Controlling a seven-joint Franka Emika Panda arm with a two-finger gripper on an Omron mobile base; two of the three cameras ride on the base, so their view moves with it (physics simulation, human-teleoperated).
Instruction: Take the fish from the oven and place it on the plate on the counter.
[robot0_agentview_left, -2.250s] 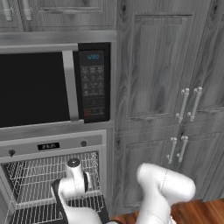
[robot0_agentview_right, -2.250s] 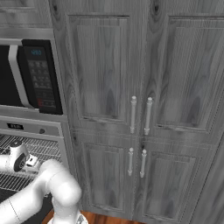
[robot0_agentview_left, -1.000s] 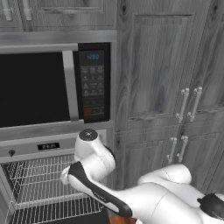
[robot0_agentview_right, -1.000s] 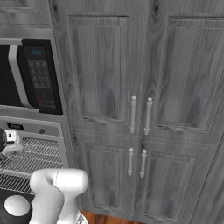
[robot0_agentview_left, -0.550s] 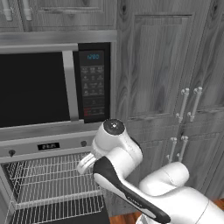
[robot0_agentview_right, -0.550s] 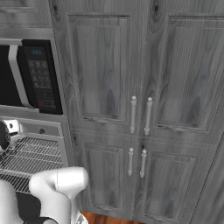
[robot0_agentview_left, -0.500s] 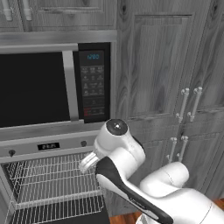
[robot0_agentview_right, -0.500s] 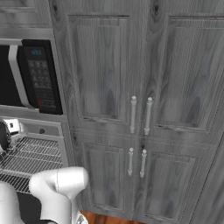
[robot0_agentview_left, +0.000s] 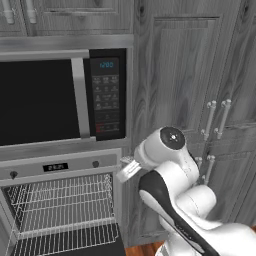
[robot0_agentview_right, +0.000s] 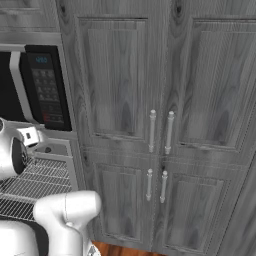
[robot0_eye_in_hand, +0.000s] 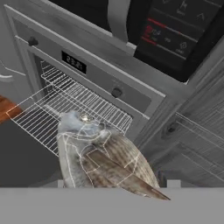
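The fish (robot0_eye_in_hand: 100, 157), grey-silver with brownish flanks, lies close up in the hand view between the two fingertips of my gripper (robot0_eye_in_hand: 119, 183), which is shut on it. It hangs in the air in front of the oven (robot0_eye_in_hand: 83, 100). The oven (robot0_agentview_left: 60, 210) stands open, its wire racks bare and its dark door folded down. My arm's wrist joint (robot0_agentview_left: 170, 145) is up beside the oven's right edge, level with its control strip. The plate and the counter are out of view.
A black-doored microwave (robot0_agentview_left: 60, 100) with a keypad sits right above the oven. Tall grey wooden cabinet doors (robot0_agentview_right: 160, 130) with bar handles fill the wall to the right. A strip of wooden floor (robot0_agentview_right: 115, 249) runs below them.
The arm has risen from low in front of the oven's racks and swung up and to the right. The base views have not shifted.
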